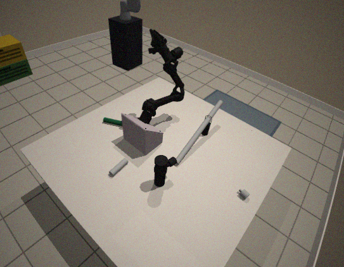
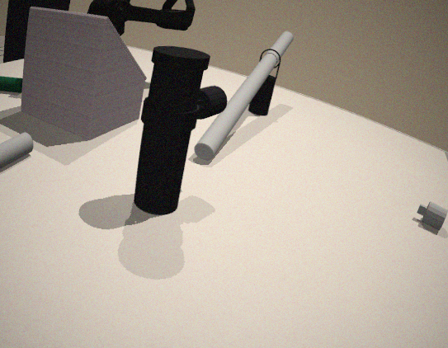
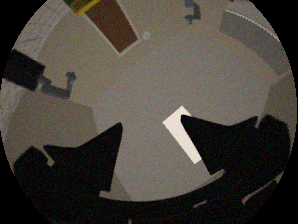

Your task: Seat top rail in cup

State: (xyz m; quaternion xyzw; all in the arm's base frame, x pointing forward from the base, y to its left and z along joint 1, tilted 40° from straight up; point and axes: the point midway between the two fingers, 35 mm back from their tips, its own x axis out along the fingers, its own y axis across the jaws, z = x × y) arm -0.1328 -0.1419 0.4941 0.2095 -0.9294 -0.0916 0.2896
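The grey rail (image 1: pixel 193 139) (image 2: pixel 239 99) runs through the loop cap's ring (image 2: pixel 261 55) on the short black post (image 1: pixel 206 130) (image 2: pixel 261 99). It slopes down toward the big post (image 1: pixel 159 178) (image 2: pixel 162 165). Its near end is outside the rail-end cup (image 1: pixel 172 161) (image 2: pixel 214 101), almost straight below it in the exterior view, close to the white sheet. The brace band (image 2: pixel 167 115) sits on the upper post, a little below the post cap (image 1: pixel 161 159) (image 2: pixel 181 55). My gripper (image 1: pixel 150 40) (image 3: pixel 151 122) is open and empty, raised high and far from the rail.
A pale purple block (image 1: pixel 136 136) (image 2: pixel 74 74) stands before the arm's base. A green tube (image 1: pixel 112 121) (image 2: pixel 6 83), a short grey pipe (image 1: pixel 118 167) (image 2: pixel 10 150) and a small grey fitting (image 1: pixel 244 193) (image 2: pixel 435 216) lie on the white sheet (image 1: pixel 196 221). A blue mat (image 1: pixel 244 111) lies beyond it.
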